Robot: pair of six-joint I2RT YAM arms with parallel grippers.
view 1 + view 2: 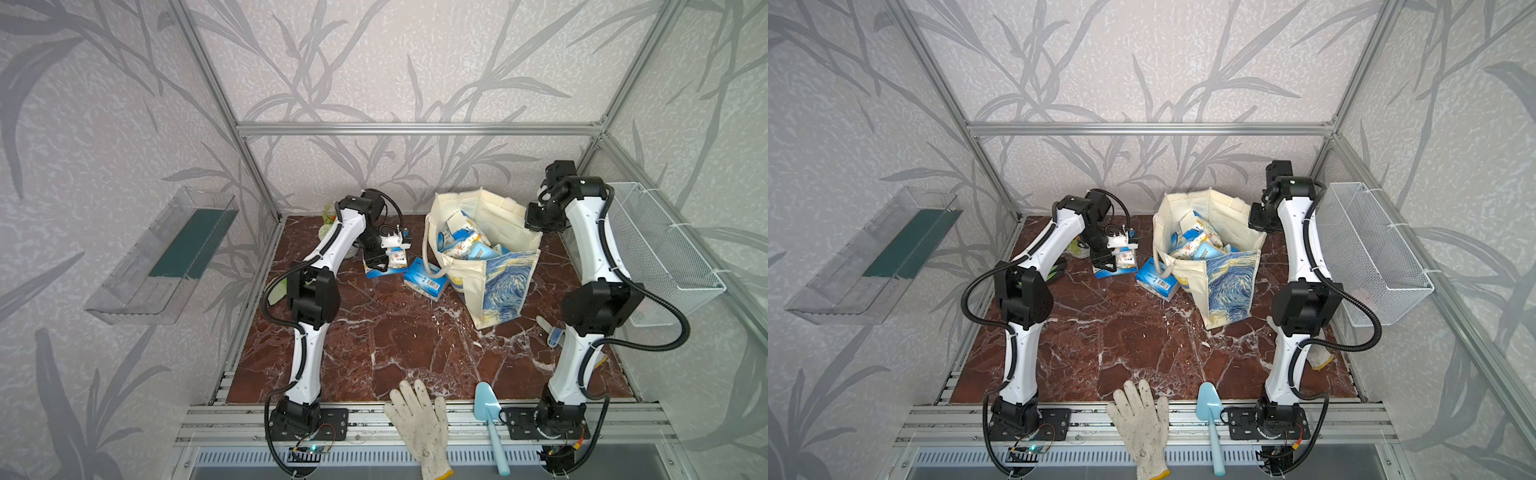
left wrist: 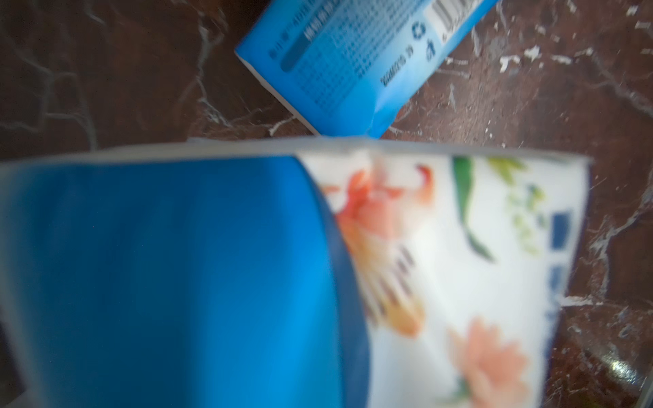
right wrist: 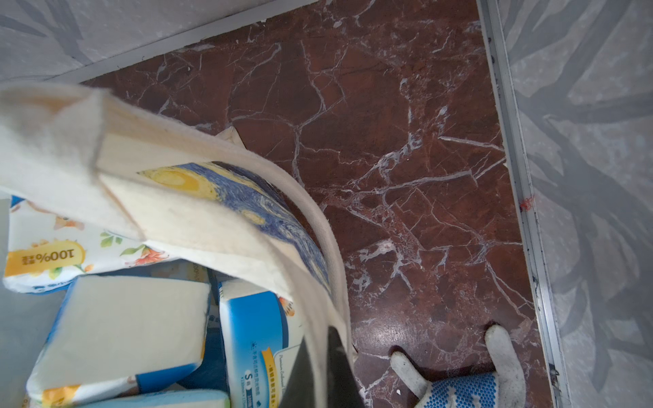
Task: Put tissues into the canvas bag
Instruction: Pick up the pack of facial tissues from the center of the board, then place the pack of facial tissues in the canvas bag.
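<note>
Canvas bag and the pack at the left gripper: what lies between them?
A blue barcoded tissue pack lying flat, shown in both top views.

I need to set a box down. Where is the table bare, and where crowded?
Bare: the table's wide middle, bordered by the left arm, right arm, bag, and, at the front, glove and trowel. Crowded: the back, with bag, barcode pack, printed pack and the left gripper.

canvas bag (image 1: 498,282): matt cloth | tissues (image 1: 426,284): glossy plastic wrap | tabletop (image 1: 395,340): glossy marble
</note>
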